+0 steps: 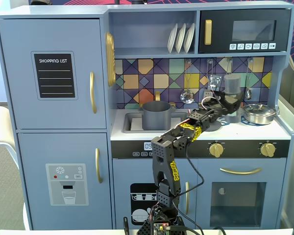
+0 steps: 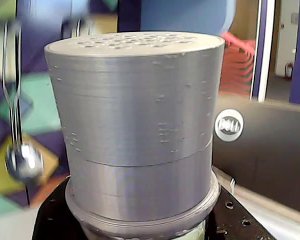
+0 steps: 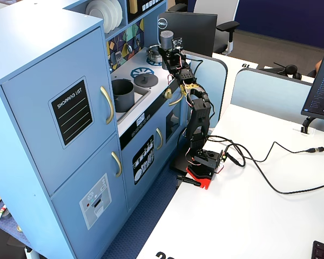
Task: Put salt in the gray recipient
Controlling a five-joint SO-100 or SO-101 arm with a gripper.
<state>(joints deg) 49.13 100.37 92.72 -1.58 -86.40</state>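
Aloft, claw [image 1: 232,104] grips salt [image 1: 232,84] right of gray recipient [image 1: 156,115].

This is an office with a play kitchen set up in it. A pale blue wooden toy kitchen unit [image 3: 54,135] with a fridge door marked "SHOPPING LIST" [image 1: 55,75], a black toy microwave [image 1: 245,32] and white plates [image 1: 181,37] on a shelf stands against a white desk [image 3: 248,216]. Behind it are a black Dell monitor [image 3: 191,29], blue desk dividers [image 3: 270,94], black office chairs [image 3: 227,27] and blue carpet [image 3: 146,216].
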